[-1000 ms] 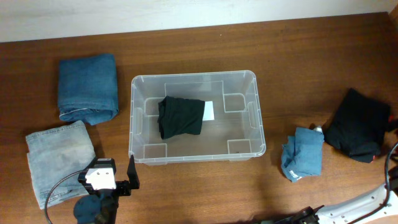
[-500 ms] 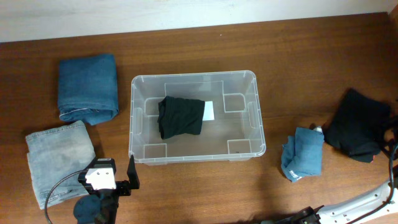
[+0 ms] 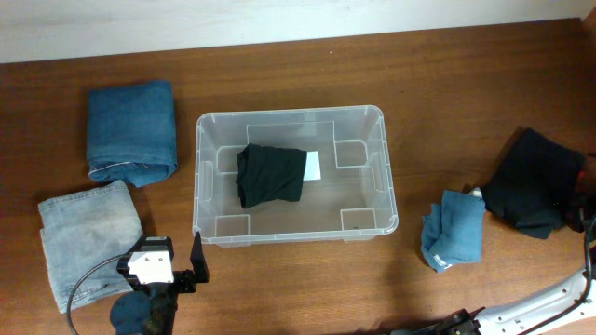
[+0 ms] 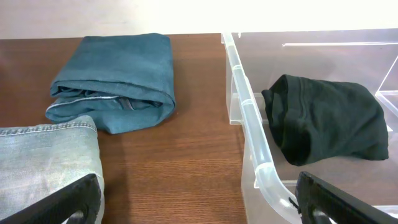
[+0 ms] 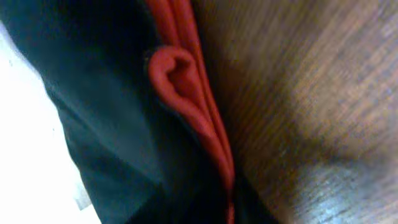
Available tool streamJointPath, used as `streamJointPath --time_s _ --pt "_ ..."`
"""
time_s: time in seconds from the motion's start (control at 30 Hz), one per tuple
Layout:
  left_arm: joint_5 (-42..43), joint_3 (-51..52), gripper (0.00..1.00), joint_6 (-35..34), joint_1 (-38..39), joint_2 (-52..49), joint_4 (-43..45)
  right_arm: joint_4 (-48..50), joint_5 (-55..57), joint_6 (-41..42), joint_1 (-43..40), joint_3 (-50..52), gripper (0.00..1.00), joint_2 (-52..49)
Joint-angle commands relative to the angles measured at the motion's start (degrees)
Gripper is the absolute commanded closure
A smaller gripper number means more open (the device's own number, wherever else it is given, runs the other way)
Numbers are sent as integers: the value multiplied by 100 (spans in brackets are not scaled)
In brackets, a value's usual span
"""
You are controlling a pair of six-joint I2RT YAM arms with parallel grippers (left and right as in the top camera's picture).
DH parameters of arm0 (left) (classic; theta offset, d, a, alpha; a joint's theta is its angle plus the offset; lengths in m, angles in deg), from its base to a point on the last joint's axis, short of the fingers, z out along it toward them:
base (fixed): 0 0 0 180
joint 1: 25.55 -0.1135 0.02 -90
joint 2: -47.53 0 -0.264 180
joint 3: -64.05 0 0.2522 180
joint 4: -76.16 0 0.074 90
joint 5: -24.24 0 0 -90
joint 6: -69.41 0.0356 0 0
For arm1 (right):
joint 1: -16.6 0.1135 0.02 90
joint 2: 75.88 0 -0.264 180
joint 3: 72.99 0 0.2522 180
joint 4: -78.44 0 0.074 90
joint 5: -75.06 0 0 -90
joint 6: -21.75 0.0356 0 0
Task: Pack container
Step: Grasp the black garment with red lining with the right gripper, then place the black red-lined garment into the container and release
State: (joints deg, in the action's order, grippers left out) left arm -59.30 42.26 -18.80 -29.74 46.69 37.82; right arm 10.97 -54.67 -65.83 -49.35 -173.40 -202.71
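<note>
Container [image 3: 386, 177], clear plastic, centre of overhead frame on wooden table [image 3: 466, 93]. Black folded cloth [image 3: 270, 175] inside, left of middle. Left gripper [image 4: 199, 196] at lower left, fingers spread wide, empty. Right gripper [image 3: 583, 212] at right edge against black, red-trimmed garment [image 5: 93, 124]; nearly closed; still closing or not, cannot tell.

Soft, even light falls on the brown table [image 3: 447, 112], and the overhead picture is sharp with only faint shadows. Ahead of the left gripper [image 4: 198, 196] the far wall [image 4: 124, 15] is washed out white, and the clear container [image 4: 249, 118] has a shiny rim. The right wrist picture is dim and very blurry, the black cloth [image 5: 93, 93] and its red edge [image 5: 186, 81] too close to be sharp.
</note>
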Motion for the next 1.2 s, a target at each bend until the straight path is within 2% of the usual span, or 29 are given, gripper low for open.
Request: streamJointPath --time_s 0.0,0.07,0.17,0.33,0.53,0.8,0.83,1.0,1.07,1.17 --pt "0 76 0 90 7 17 -9 -138 275 107 66 264 87 -378" --pt "0 76 0 87 7 17 -9 -181 -752 105 66 264 96 -297" --pt "0 76 0 90 7 17 -9 -313 -1759 103 101 264 96 -37" --pt "0 76 0 90 7 17 -9 -422 -1880 109 302 264 96 844" --pt "0 76 0 90 7 17 -9 -420 -2245 302 1075 260 96 2465" --pt "0 76 0 90 7 17 -9 -452 -2371 592 2798 260 96 4319" --pt "-2 76 0 90 7 17 -9 -435 -2371 726 3318 260 96 4647" --pt "-2 76 0 90 7 17 -9 -214 -2369 925 4688 260 96 5101" --pt "0 76 0 87 7 17 -9 131 -2308 1185 5563 260 96 5112" --pt "0 76 0 90 7 17 -9 474 -1823 1486 6325 260 96 5014"
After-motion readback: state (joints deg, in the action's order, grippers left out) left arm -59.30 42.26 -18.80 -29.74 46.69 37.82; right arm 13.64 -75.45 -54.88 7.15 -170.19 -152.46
